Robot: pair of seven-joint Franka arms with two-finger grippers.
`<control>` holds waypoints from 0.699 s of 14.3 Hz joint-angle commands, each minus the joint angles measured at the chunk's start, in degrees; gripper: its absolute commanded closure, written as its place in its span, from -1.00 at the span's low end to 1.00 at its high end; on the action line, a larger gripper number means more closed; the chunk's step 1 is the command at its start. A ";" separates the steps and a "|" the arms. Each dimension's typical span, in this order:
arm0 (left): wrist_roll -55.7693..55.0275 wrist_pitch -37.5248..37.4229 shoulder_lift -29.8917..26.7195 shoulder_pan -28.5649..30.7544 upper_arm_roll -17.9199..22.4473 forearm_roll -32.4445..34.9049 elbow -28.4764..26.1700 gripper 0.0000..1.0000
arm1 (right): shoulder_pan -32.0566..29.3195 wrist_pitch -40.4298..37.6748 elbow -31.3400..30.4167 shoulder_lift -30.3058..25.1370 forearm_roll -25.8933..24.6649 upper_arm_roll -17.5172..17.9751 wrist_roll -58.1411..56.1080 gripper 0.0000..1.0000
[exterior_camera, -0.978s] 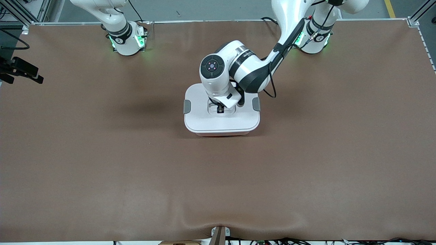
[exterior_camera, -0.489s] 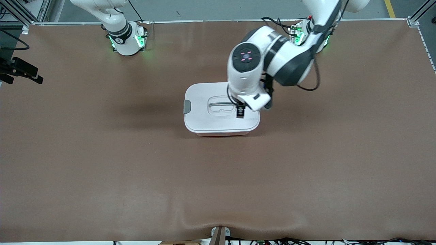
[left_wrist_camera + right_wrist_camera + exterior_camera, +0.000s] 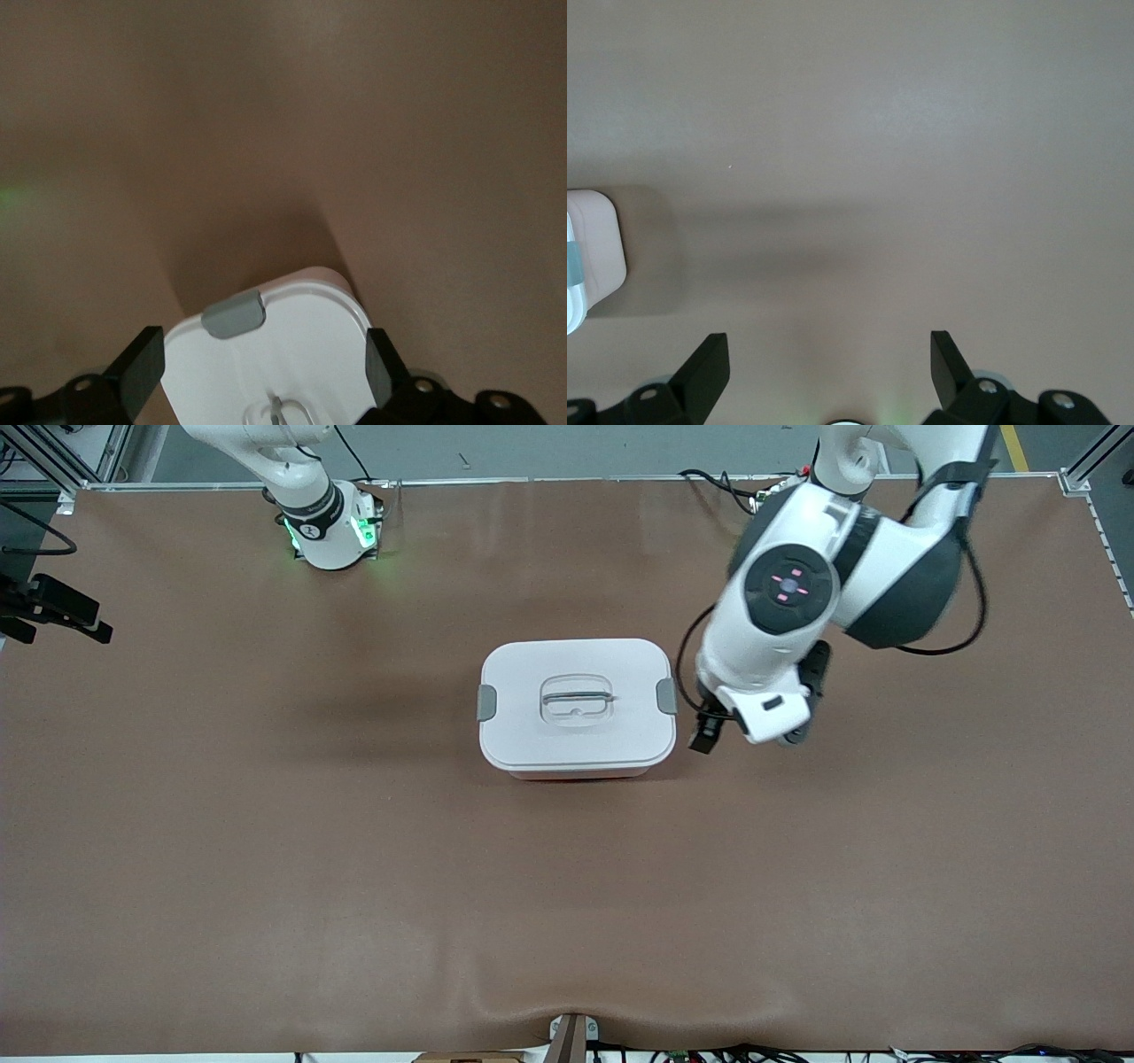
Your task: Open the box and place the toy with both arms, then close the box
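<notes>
Two grey clips [image 3: 486, 702] hold the stiff box [image 3: 577, 707]; we'd grip its recessed handle [image 3: 578, 699]. Left end effector [image 3: 704, 735] hangs spread beside it over the worktop [image 3: 266, 824]; right end effector [image 3: 830, 367] spread too.

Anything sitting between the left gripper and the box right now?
Nothing. In the front view, only bare brown table shows between the open left gripper and the box, whose lid is on.

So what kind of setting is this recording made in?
Most likely a robotics lab workcell: two white robot arms bolted along one edge of a brown-covered table, metal framing at the corners, cables along the edge. A white-lidded plastic box sits mid-table; the left pincer hangs open beside it.
</notes>
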 commanded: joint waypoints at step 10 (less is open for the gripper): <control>59.56 -3.77 -9.74 23.58 -0.16 -0.17 -1.49 -1.00 | -0.73 -0.40 0.17 -0.20 -0.71 0.48 -0.73 -1.00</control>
